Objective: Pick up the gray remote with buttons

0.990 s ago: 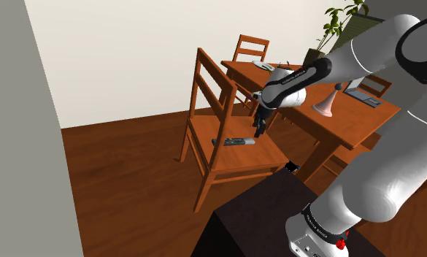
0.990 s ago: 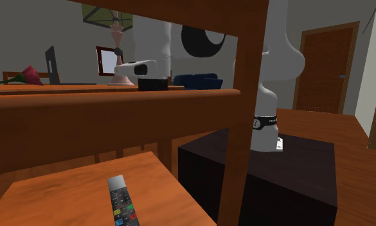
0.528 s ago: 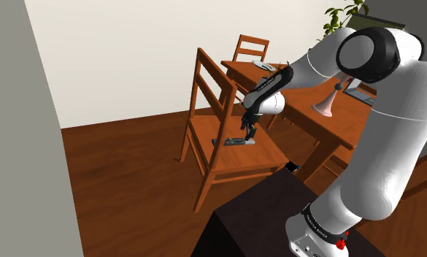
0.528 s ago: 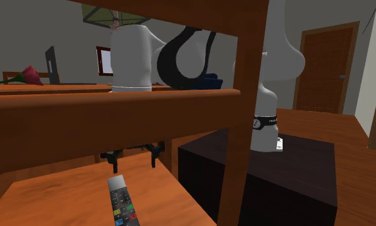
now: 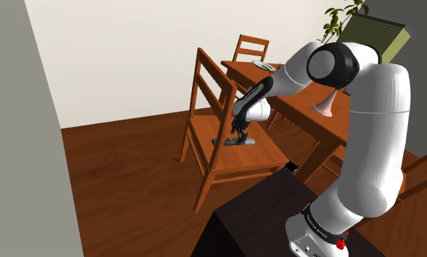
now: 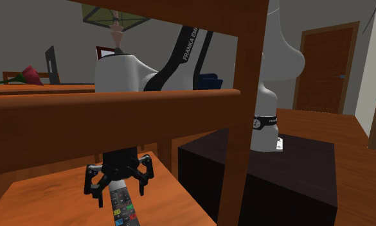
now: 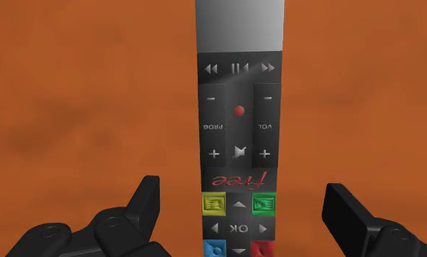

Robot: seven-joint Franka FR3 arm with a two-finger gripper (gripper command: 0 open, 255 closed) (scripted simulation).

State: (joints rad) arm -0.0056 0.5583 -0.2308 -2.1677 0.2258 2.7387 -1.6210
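Even, flat light throughout; second exterior view dimmer.

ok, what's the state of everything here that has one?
remote: flat on the chair seat, buttons up, not held
jaws: open, one on either side of the remote, not touching it
chair: upright, remote resting on its seat
door: shut
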